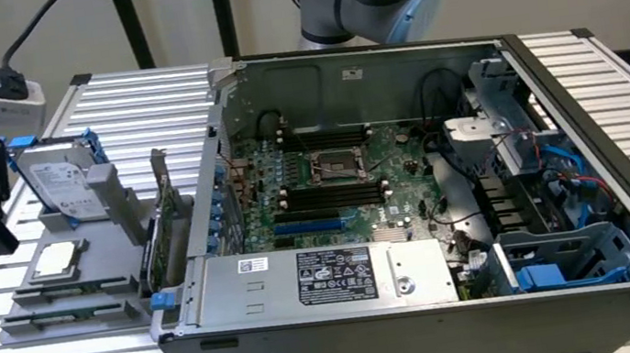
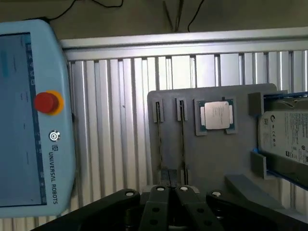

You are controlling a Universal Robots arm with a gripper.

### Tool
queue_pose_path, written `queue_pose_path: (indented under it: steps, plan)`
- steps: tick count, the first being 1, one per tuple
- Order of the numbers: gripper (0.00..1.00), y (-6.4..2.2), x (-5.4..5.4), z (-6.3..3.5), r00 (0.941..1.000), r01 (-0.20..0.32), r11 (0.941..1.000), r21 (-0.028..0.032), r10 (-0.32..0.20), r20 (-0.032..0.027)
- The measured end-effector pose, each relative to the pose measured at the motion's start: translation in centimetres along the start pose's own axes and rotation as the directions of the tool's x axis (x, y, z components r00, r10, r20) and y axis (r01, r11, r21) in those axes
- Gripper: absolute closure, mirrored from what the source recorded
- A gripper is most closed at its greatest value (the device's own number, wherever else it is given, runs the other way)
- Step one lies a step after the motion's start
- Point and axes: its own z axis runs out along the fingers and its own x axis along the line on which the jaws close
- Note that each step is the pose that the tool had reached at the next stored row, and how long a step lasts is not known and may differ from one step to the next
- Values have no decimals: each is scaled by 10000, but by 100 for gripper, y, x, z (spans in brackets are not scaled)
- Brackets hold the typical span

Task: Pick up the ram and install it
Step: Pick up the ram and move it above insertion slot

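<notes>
I have the gripper [image 2: 171,191] hovering above the grey tray [image 2: 216,161] on the bench [image 2: 120,120]. It is clenched tight with nothing between its fingers. The ram [image 2: 182,139] stands on edge in a tray slot just ahead of the fingertips, and a second stick [image 2: 159,139] sits in the slot beside it. The gripper lines up roughly between the two, so I can't tell which one it is aimed at. Further out from the gripper on the same tray lie the processor [image 2: 216,115] and the hard drive [image 2: 286,134]. The open computer case [image 1: 435,326] is well away from the gripper, past the tray, and its black memory slots [image 1: 331,197] look unfilled.

I read this as the approach to the pick: nothing is lifted and nothing is installed. A grasp from here would call for parting the jaws first. They would then need centring over one stick's thin edge and squaring to its length. After that, a straight descent would keep the fingers from clipping the neighbouring stick or the slot walls.
</notes>
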Motion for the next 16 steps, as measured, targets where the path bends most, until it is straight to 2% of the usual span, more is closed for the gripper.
queue_pose_path:
  steps: [2, 3, 4, 6, 7, 8, 9, 10, 12, 16]
  plan:
    - [89, 0, 0, 3, 9998, 95, 10000, 10, -95, 201]
    - [89, -1, -1, 9, 9996, 109, 9999, 10, -109, 253]
    - [89, -1, 0, 17, 9996, 112, 9999, 9, -113, 276]
    - [88, -4, 1, 22, 9995, 113, 9999, 7, -114, 280]
    - [83, -4, 2, 25, 9995, 112, 9999, 7, -113, 283]
    - [83, -4, 3, 29, 9995, 113, 9999, 8, -113, 285]
    - [76, -5, 3, 37, 9995, 113, 9999, 10, -113, 289]
    - [76, -5, 4, 49, 9995, 113, 9999, 9, -114, 288]
    - [64, -7, 6, 85, 9995, 114, 9999, 7, -114, 288]
    - [64, -10, 22, 157, 9995, 122, 9999, 6, -123, 287]
